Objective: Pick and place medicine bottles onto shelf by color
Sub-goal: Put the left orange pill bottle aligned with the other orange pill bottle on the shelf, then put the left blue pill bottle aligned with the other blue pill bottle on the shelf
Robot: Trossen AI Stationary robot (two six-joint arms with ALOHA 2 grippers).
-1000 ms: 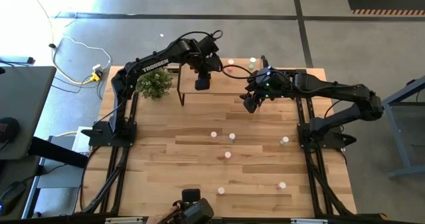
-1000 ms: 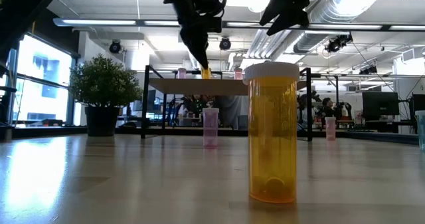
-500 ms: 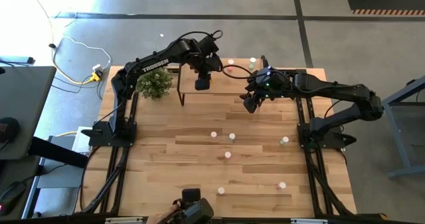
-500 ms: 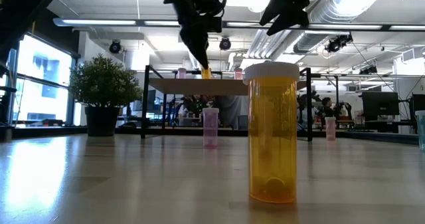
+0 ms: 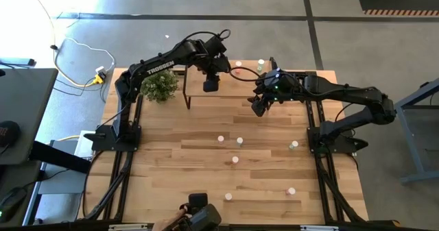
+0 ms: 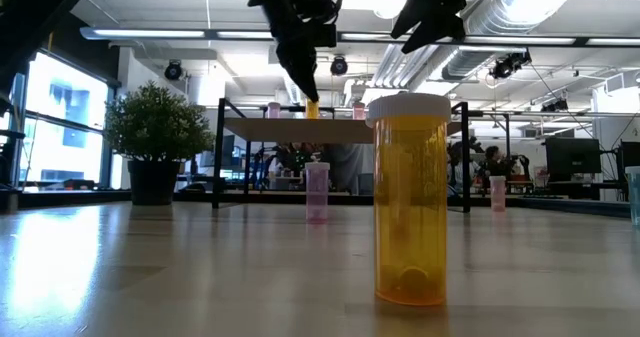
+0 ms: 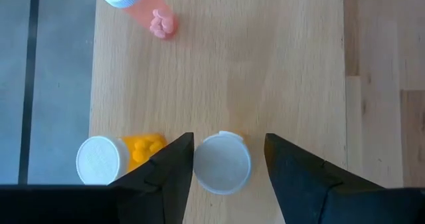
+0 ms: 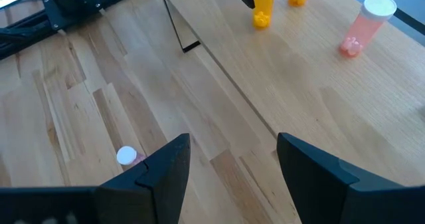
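The shelf (image 5: 236,87) is a small light-wood board on black legs at the table's far edge. My left gripper (image 7: 222,151) hangs over it, pointing down and open, with its fingers on either side of an upright orange bottle's white cap (image 7: 222,163). That bottle (image 6: 312,108) stands on the shelf board. A second orange bottle (image 7: 113,159) and a pink bottle (image 7: 136,1) also stand on the shelf. My right gripper (image 5: 259,107) hovers open and empty over the table, just in front of the shelf. Several bottles stand scattered on the tabletop, among them a pink one (image 5: 220,139). My left gripper comes from above, pointing down. One finger (image 7: 174,171) lies right beside the white cap's edge (image 7: 198,164), and I cannot tell whether it touches. A strip of shelf shows between the cap and the other finger (image 7: 292,174). The bottle stands upright on the shelf.
A green potted plant (image 5: 159,86) stands left of the shelf. A large orange bottle (image 6: 410,197) stands close to the low camera, and pink bottles (image 6: 317,190) stand farther back. More bottles (image 5: 293,144) dot the table's middle and near part, with bare planks between them.
My left gripper has opened slightly above the shelf. Nothing else has visibly moved.
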